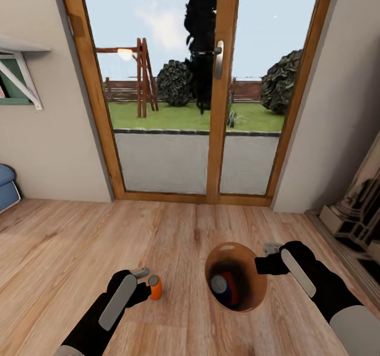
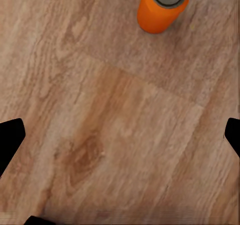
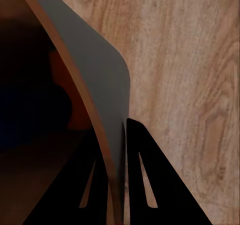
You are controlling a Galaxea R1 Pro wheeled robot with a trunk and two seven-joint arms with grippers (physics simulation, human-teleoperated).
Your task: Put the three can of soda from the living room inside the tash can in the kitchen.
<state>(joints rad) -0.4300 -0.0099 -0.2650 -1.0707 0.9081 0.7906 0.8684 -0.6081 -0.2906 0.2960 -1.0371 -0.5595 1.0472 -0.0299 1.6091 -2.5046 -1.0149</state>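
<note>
While the round tapered bin, dark grey outside and wood-brown inside [image 1: 253, 298], hangs tilted above the light wood floor [image 1: 63, 250], the right gripper [image 1: 262, 265] is pinched on its rim, one black finger inside the wall and one finger [image 3: 150, 180] outside, as the right wrist view shows. Inside the bin lie two small cans with grey metal tops, one blue [image 1: 220, 286] and one reddish [image 1: 230, 282], side by side against the lower wall. An orange soda can with a grey metal top [image 1: 154, 287] stands upright on the floor to the left of the bin and apart from it. The left gripper [image 1: 143, 288] is spread wide, its black fingertips [image 2: 10, 140] well apart over bare boards, with the orange can just ahead of them, untouched. Wood-framed glass doors [image 1: 221, 108] stand beyond, giving onto a lawn.
</note>
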